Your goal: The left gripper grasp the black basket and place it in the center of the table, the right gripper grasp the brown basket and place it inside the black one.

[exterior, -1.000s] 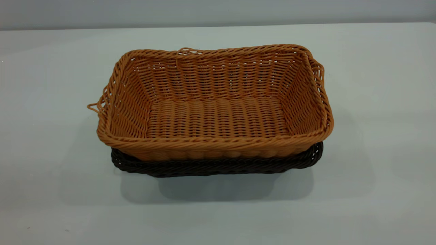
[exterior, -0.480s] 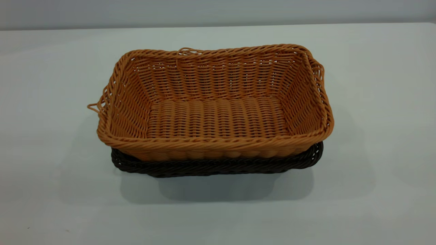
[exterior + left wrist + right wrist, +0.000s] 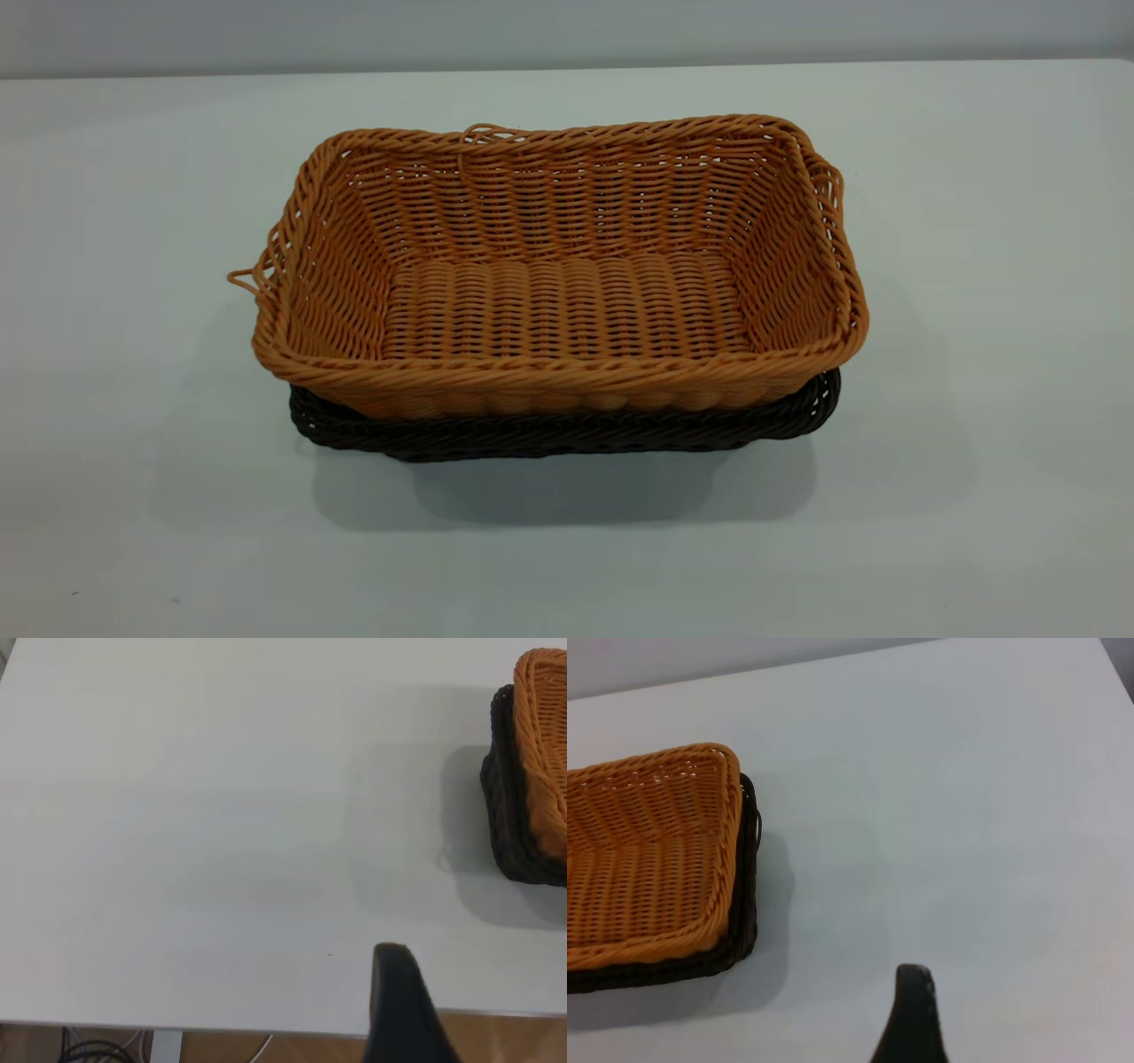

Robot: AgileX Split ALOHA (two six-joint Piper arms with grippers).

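The brown basket (image 3: pixel 567 292) sits nested inside the black basket (image 3: pixel 567 432) at the middle of the white table (image 3: pixel 133 221). Only the black basket's front rim and lower wall show under it. In the left wrist view the two baskets, brown (image 3: pixel 545 744) in black (image 3: pixel 514 824), lie far off at one edge. My left gripper (image 3: pixel 394 992) is a dark blurred shape over the table's edge, apart from them. In the right wrist view the brown basket (image 3: pixel 647 859) rests in the black one (image 3: pixel 740 930). My right gripper (image 3: pixel 912 1014) is apart from them, holding nothing. Neither gripper shows in the exterior view.
Bare white tabletop surrounds the baskets on all sides. The table's edge, with wood floor and cables (image 3: pixel 97 1050) below, shows in the left wrist view. A grey wall (image 3: pixel 567 31) runs behind the table.
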